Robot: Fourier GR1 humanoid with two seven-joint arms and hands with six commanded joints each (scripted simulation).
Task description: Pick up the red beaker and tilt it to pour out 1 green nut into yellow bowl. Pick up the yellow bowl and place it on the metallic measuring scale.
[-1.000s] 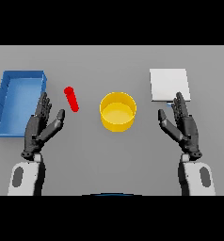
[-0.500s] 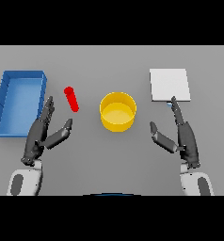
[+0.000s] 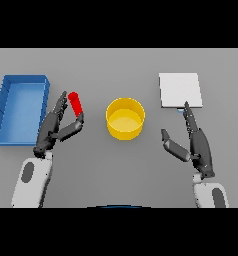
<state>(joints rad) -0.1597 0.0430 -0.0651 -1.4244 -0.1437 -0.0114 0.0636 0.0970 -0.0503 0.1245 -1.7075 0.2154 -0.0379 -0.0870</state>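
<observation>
Left of the yellow bowl (image 3: 125, 118), the red beaker (image 3: 76, 104) stands on the table, not yet lifted: step one, the grasp. Left hand (image 3: 57, 126) sits right at it, fingers straight on its left side, thumb near its base, nothing clamped. Next: curl round it, lift, tilt toward bowl. Blue tray (image 3: 21, 109) crowds the left; rightward is free. Right hand (image 3: 193, 141) open, idle below the measuring scale (image 3: 179, 90).

Around the yellow bowl (image 3: 125, 118): bare table on every side, with the red beaker (image 3: 76, 103) to its left, the blue tray (image 3: 20, 109) beyond that, and the metallic measuring scale (image 3: 179, 90) up to its right.
</observation>
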